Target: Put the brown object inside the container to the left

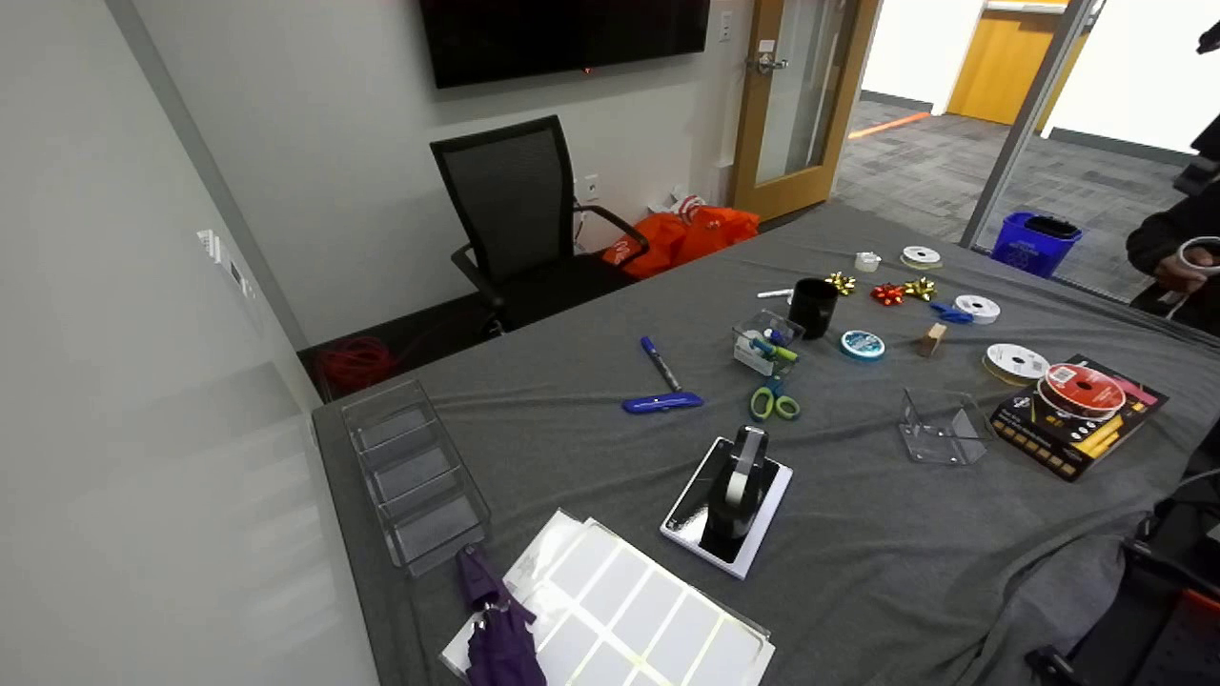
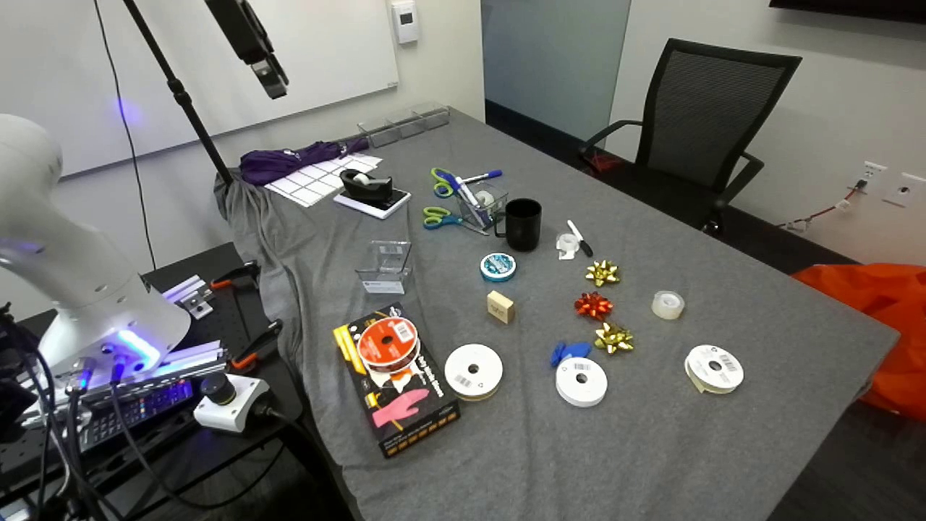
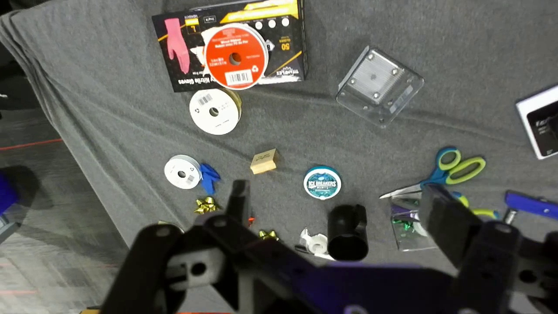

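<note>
The brown object is a small tan wooden block on the grey cloth; it shows in both exterior views. The container is a black mug with a handle, upright on the table, also in both exterior views. In the wrist view my gripper is open, its fingers wide apart with nothing between them, high above the table. The block lies beyond the fingertips, toward the left finger; the mug appears between the fingers. In an exterior view the gripper hangs at the top, seen edge-on.
A round mint tin lies between block and mug. A clear bin with pens and scissors stands beside the mug. Ribbon spools, bows, a clear holder, and a glove box surround the block.
</note>
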Controlling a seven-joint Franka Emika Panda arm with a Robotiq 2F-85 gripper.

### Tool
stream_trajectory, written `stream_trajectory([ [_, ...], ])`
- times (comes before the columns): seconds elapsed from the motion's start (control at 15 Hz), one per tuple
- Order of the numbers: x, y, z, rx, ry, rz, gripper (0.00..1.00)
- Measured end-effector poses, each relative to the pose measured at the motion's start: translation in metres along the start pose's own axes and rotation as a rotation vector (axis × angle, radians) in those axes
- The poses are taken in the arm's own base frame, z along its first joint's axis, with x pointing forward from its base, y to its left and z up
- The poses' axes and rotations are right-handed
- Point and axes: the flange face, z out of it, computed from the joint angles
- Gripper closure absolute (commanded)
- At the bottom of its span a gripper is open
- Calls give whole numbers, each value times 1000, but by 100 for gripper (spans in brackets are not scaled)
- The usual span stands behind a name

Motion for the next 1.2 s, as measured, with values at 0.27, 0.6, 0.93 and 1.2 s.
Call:
stream_trajectory([
  [0.27,48,4,21,-19,-32,178,0],
  [0.6,98,0,51,11,-92,406,0],
  [0.93,139,4,68,280,-50,556,0],
  [1.2,146,7,74,324,-37,571,0],
])
